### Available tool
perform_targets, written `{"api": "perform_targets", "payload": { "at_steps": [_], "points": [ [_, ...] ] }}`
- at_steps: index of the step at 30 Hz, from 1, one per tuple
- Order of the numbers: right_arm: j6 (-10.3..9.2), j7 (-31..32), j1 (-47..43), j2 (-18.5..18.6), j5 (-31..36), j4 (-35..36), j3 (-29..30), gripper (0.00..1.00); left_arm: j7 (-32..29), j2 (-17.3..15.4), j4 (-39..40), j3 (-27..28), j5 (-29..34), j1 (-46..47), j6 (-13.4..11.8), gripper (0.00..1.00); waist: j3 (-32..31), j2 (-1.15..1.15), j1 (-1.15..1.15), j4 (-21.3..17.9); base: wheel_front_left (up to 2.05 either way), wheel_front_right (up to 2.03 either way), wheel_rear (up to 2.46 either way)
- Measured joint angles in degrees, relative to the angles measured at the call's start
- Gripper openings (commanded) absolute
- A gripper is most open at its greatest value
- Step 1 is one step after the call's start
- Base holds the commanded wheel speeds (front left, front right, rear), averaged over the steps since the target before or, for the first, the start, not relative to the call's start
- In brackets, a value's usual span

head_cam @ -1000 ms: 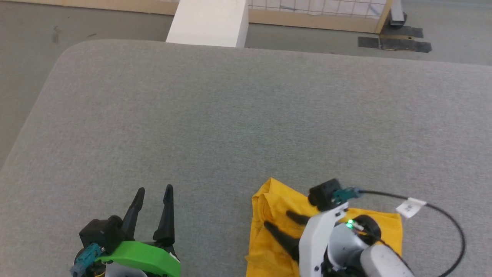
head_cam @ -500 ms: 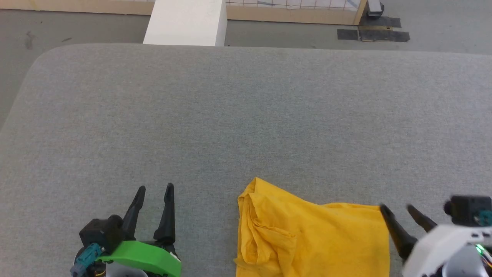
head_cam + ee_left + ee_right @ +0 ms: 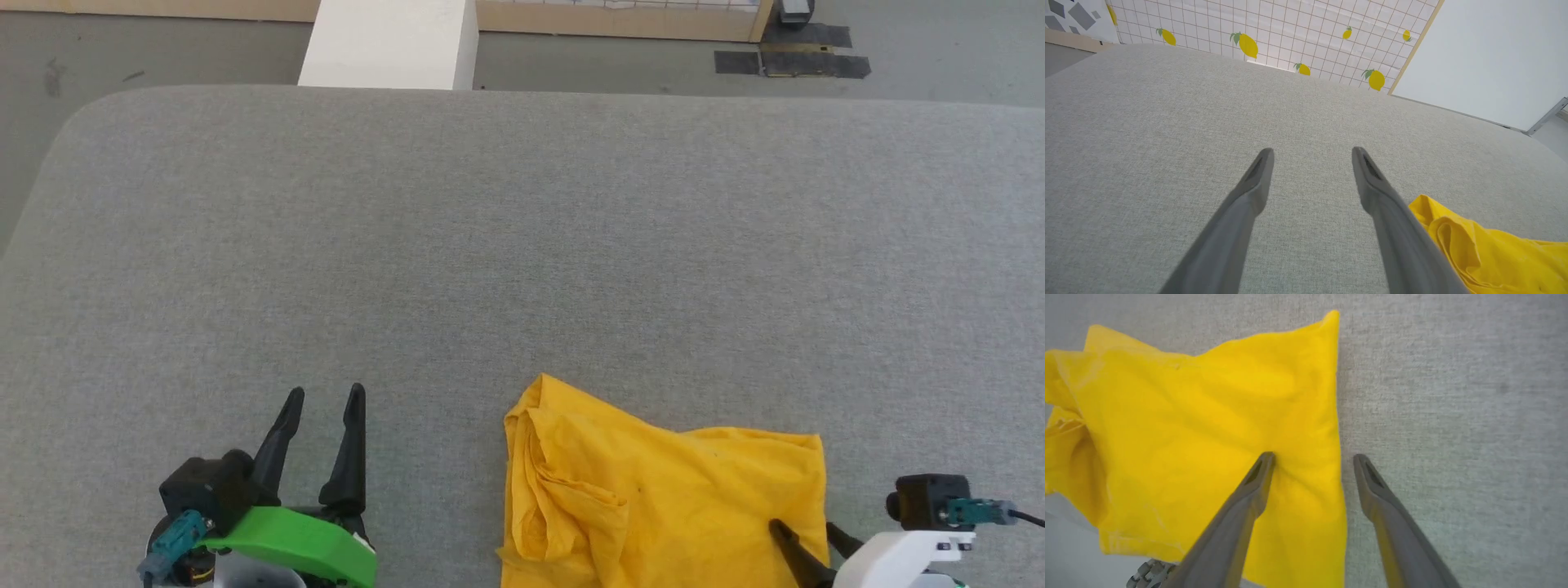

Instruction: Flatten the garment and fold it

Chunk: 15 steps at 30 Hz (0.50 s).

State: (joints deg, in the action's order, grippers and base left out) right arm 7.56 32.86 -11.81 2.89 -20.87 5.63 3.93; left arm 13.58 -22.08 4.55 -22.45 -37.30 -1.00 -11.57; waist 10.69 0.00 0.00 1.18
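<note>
The garment (image 3: 653, 498) lies crumpled on the tabletop (image 3: 522, 245) at 5 o'clock. The right fingers (image 3: 1241, 510) stand open across its 3 o'clock edge. The left fingers (image 3: 351, 441), at 7 o'clock, are open too and hold nothing.

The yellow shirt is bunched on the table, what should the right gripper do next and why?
Probably close the right gripper on the garment at its right edge: its open fingers straddle that edge, one over cloth, one over the table, and the bunched cloth needs pulling flat.
</note>
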Motion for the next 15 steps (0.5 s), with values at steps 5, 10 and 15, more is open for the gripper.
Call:
{"api": "perform_targets", "payload": {
  "at_steps": [5,10,15],
  "points": [
    [0.0,-0.89,2.25,0.07,0.14,-4.47,-1.47,0.0,-0.4,-0.11,0.03,-0.3,0.01,0.3,-0.01,1.0,-0.48,0.0,0.0,0.48,0.0,0.0,0.0],
    [0.01,-2.59,3.71,0.08,-0.9,-6.72,-2.77,0.0,-0.4,-0.1,0.12,-0.45,0.01,0.5,-0.01,1.0,-1.19,0.0,0.0,0.35,0.0,0.0,0.0],
    [0.01,-4.22,5.52,0.01,-0.88,-7.35,-3.11,0.0,-0.38,-0.11,0.54,-0.43,0.01,0.52,-0.04,1.0,-1.45,0.0,0.0,-0.73,0.0,0.0,0.0]
  ]
}}
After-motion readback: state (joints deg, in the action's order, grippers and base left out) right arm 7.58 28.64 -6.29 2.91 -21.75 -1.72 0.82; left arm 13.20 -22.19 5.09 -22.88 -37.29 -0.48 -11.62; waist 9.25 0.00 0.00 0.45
